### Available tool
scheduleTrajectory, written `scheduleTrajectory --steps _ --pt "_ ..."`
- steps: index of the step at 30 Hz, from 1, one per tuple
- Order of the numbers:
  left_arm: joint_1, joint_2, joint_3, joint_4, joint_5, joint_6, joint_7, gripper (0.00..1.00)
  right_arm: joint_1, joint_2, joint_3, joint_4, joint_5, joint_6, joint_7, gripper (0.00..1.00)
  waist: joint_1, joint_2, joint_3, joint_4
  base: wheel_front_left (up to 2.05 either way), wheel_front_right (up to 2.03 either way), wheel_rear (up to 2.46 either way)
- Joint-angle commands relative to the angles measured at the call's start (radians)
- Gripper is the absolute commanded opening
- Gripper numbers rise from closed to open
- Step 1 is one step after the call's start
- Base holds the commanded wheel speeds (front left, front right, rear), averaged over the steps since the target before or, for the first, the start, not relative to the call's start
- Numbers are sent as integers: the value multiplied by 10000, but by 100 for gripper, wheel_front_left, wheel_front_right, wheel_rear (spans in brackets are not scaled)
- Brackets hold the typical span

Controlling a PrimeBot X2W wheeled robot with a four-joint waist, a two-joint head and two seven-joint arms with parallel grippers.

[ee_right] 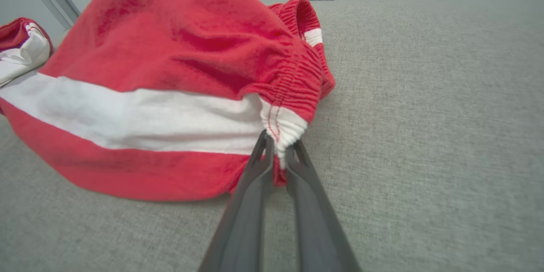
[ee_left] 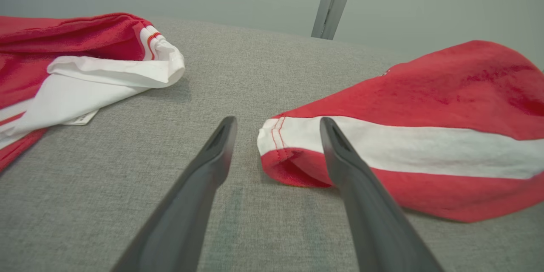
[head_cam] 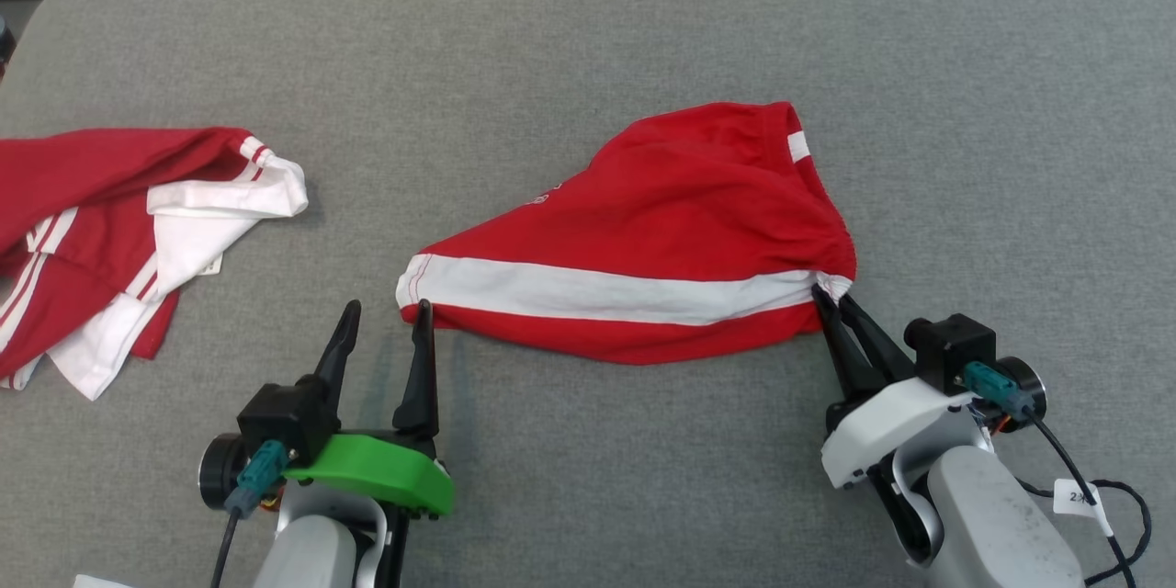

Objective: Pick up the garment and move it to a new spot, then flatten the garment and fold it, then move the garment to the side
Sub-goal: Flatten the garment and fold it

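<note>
Red shorts [head_cam: 661, 230] lie near the middle of the grey counter [head_cam: 588, 46], bunched rather than flat, with the cloth humped up. A white stripe [head_cam: 606, 289] runs along the near side from the hem [ee_left: 276, 136] to the gathered waistband [ee_right: 297, 76].

Right pincer [head_cam: 831, 299]: fingers together, clamped on the waistband corner where the white stripe ends. The cloth puckers at the tips.

Left pincer [head_cam: 387, 308]: fingers apart, holding nothing, low over the counter at the hem end. In the left wrist view the hem corner sits between the two fingers. Cannot tell whether the finger nearer the shorts touches the cloth.

A second garment [head_cam: 119, 230], red and white, lies crumpled at the counter's left edge, well apart from the shorts.
</note>
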Motion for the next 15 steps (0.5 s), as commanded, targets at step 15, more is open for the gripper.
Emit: scheduleTrajectory --steps 15 --pt "-1005 47 -339 1630 -1171 -385 -7 100 429 -138 -180 -458 -204 -14 -4 0 0 0 -17 -654 0 0 0"
